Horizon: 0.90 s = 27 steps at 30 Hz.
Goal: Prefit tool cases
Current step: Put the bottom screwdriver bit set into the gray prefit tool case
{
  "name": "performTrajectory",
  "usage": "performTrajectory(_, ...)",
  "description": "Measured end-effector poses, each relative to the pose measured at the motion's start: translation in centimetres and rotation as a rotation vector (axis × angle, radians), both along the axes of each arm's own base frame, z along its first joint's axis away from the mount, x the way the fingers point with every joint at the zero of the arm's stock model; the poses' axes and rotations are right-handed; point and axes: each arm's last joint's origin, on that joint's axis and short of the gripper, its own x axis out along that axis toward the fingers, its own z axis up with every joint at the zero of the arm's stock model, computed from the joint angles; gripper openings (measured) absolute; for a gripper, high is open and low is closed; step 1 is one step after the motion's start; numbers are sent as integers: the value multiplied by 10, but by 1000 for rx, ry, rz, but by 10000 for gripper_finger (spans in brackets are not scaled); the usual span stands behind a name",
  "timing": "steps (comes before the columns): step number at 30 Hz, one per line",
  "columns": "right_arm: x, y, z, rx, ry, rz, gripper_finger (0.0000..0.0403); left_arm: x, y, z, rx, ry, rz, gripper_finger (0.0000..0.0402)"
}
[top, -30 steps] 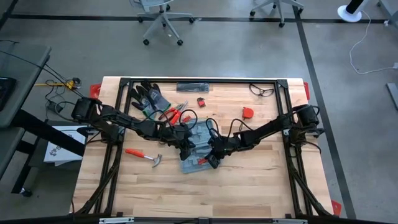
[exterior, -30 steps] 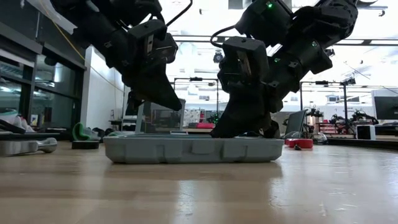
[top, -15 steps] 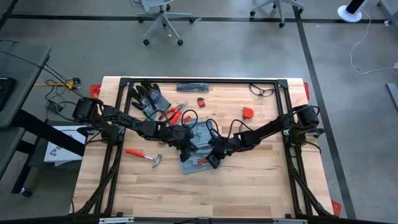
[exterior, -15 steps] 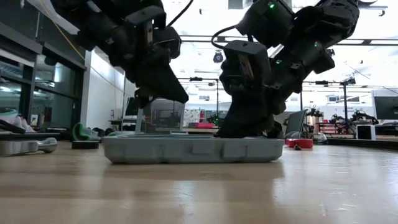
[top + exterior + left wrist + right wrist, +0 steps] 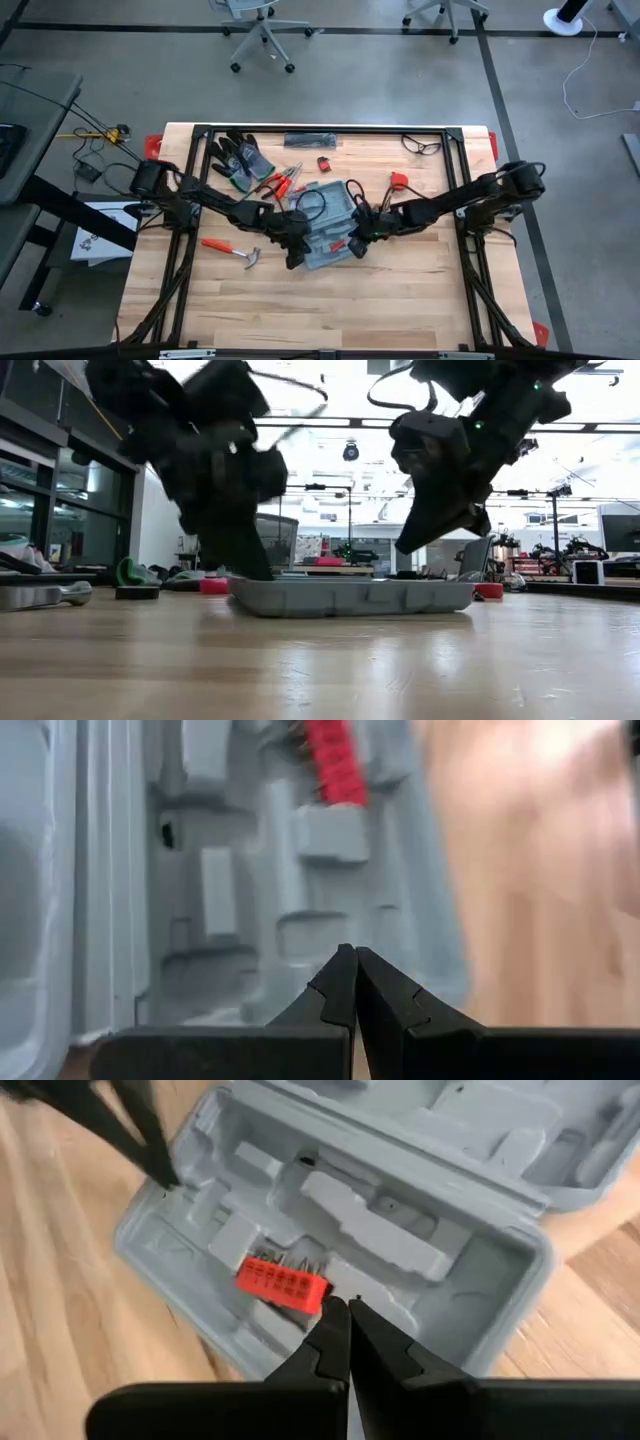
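Now my left gripper [image 5: 292, 255], fingers pressed together and empty, sits at the near-left corner of the tool case [image 5: 328, 232], which lies open at mid-table with its long axis tilted across the boards. To its right, my right gripper [image 5: 356, 244], likewise closed and holding nothing, hovers over the case's near half beside the red bit holder [image 5: 283, 1282]. The left tip is the closer. Motion blur on my left arm hides whether that tip touches the shell.
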Motion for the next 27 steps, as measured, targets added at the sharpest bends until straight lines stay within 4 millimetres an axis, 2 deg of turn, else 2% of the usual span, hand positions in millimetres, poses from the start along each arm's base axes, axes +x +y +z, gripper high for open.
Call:
performTrajectory(5, -3, -1, -3, -7, 46, -3, 0, 31, 5, -17, -49, -10, -28, 0)
performTrajectory(11, -7, -1, -11, -16, 124, -8, 0, 64, 13, -19, -65, -34, -73, 0)
performTrajectory(18, -12, 15, 4, 27, 77, 83, 0, 67, 21, -19, -44, -23, -64, 0)
performTrajectory(27, -21, 30, 1, 29, 135, 141, 0, 68, 22, -20, -33, -29, -67, 0)
